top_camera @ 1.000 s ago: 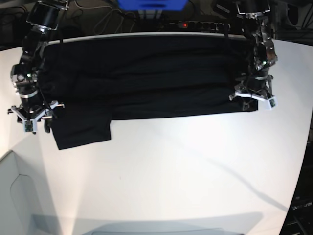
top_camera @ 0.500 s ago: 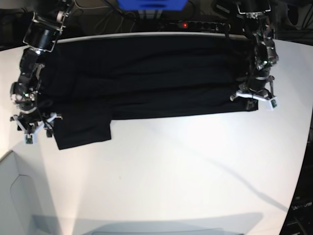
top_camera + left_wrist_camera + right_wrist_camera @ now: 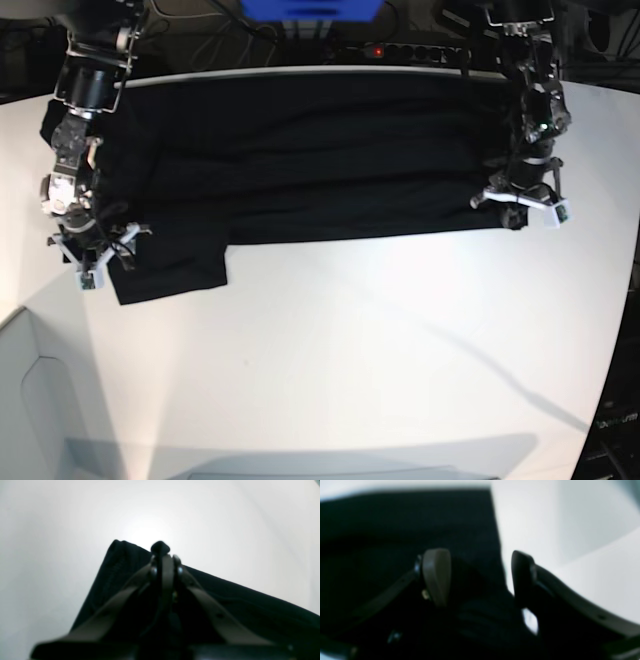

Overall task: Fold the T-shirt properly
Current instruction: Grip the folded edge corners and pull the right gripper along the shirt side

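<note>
Left gripper is pinching the T-shirt at its corner; right gripper is hovering spread wide over its sleeve edge.

The T-shirt is matt black cloth, softly creased, with a stitched hem. The worktop is smooth white with a soft sheen. The fingers look like smooth matt plastic.

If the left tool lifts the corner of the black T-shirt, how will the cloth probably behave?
The T-shirt will probably hang limp, since it lies flat with soft folds on the table. It seems light: the left tool, shut on its corner, pinches only thin fabric. It is unlikely to roll or tip, though the free sleeve may drag behind.
</note>
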